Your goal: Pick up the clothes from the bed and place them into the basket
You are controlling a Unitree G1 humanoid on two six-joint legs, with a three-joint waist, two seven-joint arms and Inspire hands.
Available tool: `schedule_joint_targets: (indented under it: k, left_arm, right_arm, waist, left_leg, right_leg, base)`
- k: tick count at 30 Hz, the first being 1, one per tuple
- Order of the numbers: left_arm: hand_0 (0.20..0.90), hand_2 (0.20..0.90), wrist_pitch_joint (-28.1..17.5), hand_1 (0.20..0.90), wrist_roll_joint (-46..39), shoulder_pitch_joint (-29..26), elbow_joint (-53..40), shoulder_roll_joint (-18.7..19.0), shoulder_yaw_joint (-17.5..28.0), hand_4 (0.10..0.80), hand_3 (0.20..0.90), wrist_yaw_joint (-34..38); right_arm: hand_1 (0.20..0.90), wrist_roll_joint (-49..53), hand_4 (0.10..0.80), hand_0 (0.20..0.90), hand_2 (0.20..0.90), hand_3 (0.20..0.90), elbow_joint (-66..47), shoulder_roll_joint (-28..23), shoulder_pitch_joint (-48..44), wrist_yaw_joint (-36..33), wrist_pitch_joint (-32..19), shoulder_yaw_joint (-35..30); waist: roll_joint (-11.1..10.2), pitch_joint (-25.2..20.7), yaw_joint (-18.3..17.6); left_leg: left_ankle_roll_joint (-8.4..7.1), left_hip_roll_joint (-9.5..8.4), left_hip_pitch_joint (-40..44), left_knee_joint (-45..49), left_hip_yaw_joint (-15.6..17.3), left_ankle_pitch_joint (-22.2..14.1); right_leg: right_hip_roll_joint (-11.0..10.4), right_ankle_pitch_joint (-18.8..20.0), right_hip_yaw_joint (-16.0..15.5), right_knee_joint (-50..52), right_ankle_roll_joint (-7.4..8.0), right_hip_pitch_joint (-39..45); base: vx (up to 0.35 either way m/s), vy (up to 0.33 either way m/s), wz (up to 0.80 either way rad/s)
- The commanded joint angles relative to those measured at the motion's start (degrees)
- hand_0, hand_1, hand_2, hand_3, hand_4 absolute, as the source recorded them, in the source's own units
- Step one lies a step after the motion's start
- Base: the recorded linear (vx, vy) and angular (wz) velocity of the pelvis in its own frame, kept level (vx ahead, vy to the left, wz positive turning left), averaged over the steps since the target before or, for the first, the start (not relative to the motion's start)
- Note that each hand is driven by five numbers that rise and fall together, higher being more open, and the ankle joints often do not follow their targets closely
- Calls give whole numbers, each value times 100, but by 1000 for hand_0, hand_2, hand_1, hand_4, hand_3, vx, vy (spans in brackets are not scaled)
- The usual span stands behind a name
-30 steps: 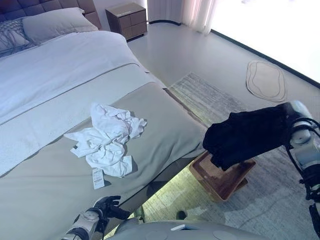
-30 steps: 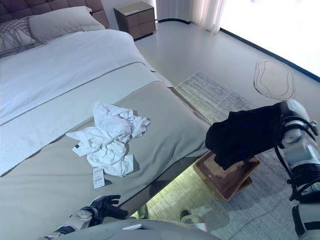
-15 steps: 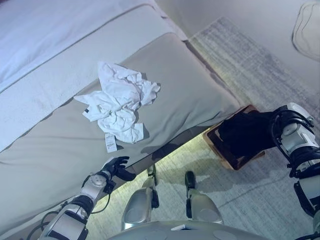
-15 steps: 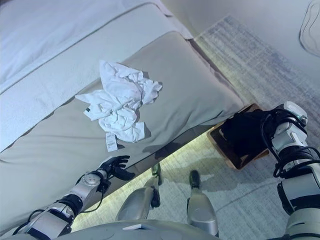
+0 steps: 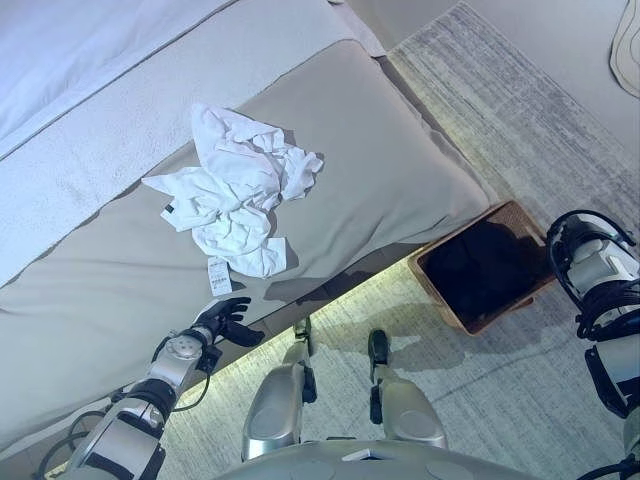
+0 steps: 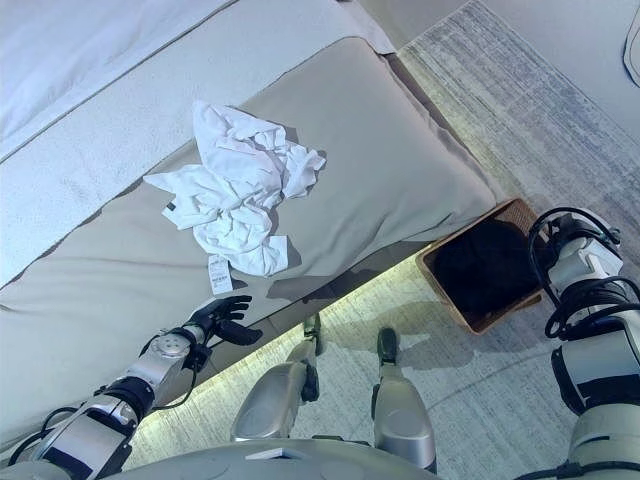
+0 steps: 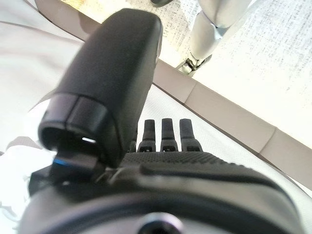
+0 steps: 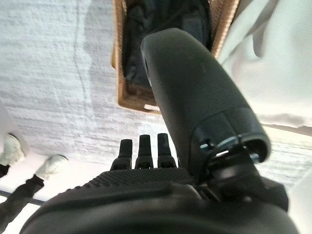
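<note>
dark garment (image 5: 490, 262) in wicker basket (image 5: 437, 290), white clothes (image 5: 238, 187) on bed (image 5: 390, 170), both hands spread

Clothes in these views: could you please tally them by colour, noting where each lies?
White clothes: 1, a crumpled white garment on the bed.
Black clothes: 1, a black garment in the wicker basket.
Total: 2.

— What is the room like?
— A big bed (image 5: 380, 170) has a tan cover and a white blanket (image 5: 80, 60) at its far edge.
— And the floor?
— A grey rug (image 5: 520, 120) lies beside the bed. Yellow light (image 5: 350, 300) glows along the bed's bottom edge. A pale mat (image 5: 628, 45) shows in the far corner.
</note>
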Motion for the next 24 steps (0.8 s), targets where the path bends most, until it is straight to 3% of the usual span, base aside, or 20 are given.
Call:
schedule_joint_targets:
  k: [1, 5, 7, 9, 13, 18, 24]
  left_arm:
    - [900, 900, -95, 900, -38, -151, 57, 284, 127, 800, 900, -40]
    - [900, 900, -83, 900, -94, 67, -12, 168, 181, 800, 900, 85]
    - [900, 900, -117, 900, -176, 276, -27, 13, 272, 800, 900, 254]
    - [900, 900, -163, 900, -279, 449, 22, -206, 416, 800, 900, 427]
    - [900, 900, -219, 900, -375, 619, 232, -480, 791, 800, 900, 465]
    - [900, 900, -325, 900, -372, 780, 464, -600, 781, 800, 900, 381]
    - [900, 900, -291, 900, -480, 556, 481, -413, 532, 800, 900, 429]
  right_arm:
    - [900, 187, 800, 900, 900, 900, -53, -717, -302, -191, -191, 42]
    - [900, 800, 800, 900, 900, 900, -1173, -821, -212, -798, -391, -217]
    - [900, 695, 800, 900, 900, 900, -2432, -887, -150, -1179, -386, -485]
    - [900, 266, 800, 900, 900, 900, -3774, -795, 25, -1699, -692, -871]
    - [900, -458, 800, 900, 900, 900, -5549, -454, 399, -1333, -1279, -1069]
    - [900, -768, 800, 900, 900, 900, -5411, -442, 77, -446, -1726, -390]
    - [900, -832, 800, 900, 900, 900, -4460, 229, -943, -309, -1110, 649]
  waist:
    - [-230, -104, 18]
    - [-269, -132, -13]
    - [-303, -174, -68]
    - [-348, -216, -121]
    - [-471, -303, -98]
    - [-679, -330, 318]
    - [-919, 199, 1034]
  left_leg:
    - [-151, -125, 344, 4, -36, -806]
    - [-157, -139, 449, 4, -31, -834]
    - [-141, -159, 519, 16, -17, -872]
    - [-111, -188, 594, 89, -15, -933]
    - [-33, -295, 604, 344, -117, -1079]
    - [79, -448, 484, 802, -405, -1270]
    - [293, -621, -83, 1463, -801, -1447]
  right_leg:
    - [-20, 329, -371, 160, -205, -551]
    - [-45, 340, -373, 161, -187, -462]
    - [-43, 304, -334, 207, -191, -435]
    - [-45, 230, -297, 302, -212, -397]
    - [-92, 134, -280, 411, -229, -309]
    - [-233, 25, -514, 529, -254, -118]
    - [-410, -143, -941, 1096, -261, -303]
  base:
    - [0, 0, 0]
    - [64, 96, 1]
    - [112, 167, -3]
    - [137, 232, -6]
    - [151, 253, 1]
    - [177, 226, 22]
    - [71, 115, 49]
